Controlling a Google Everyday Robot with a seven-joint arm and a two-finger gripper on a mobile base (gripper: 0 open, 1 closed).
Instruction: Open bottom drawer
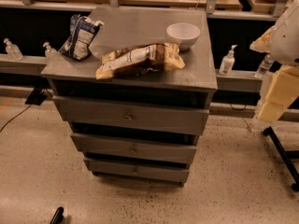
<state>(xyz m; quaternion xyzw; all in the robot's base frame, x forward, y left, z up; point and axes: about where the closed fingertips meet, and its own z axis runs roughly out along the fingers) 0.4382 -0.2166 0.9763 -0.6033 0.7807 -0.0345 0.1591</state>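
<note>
Since it is the lowest and narrowest of three stepped fronts, the grey-painted wooden bottom drawer is found at 6 o'clock of the grey cabinet, just above the speckled floor. It is judged to be shut, as its front is not drawn forward of those above. Its small round knob is set in the middle of the front, so that a straight pull can be applied there without skewing the drawer. At 12 o'clock of it the mid-sized grey middle drawer is seen, and above that the widest grey top drawer; dark gaps are left between them.

On the grey tabletop of the cabinet a brown-and-yellow crinkled snack bag is laid flat. A white round bowl is stood at its 1 o'clock and a blue-and-white bag is propped at its 10 o'clock. None of these is judged to hinder the pull.

The end effector, taken to be the lower cream-coloured end of the arm, is held at 3 o'clock of the cabinet, well apart from the knob and higher than it. Whether it is spread or pressed together cannot be told. It is judged to be parked aside so that the drawers are left in plain view. The approach is not yet begun, and a descent towards 7 o'clock would be called for.
</note>
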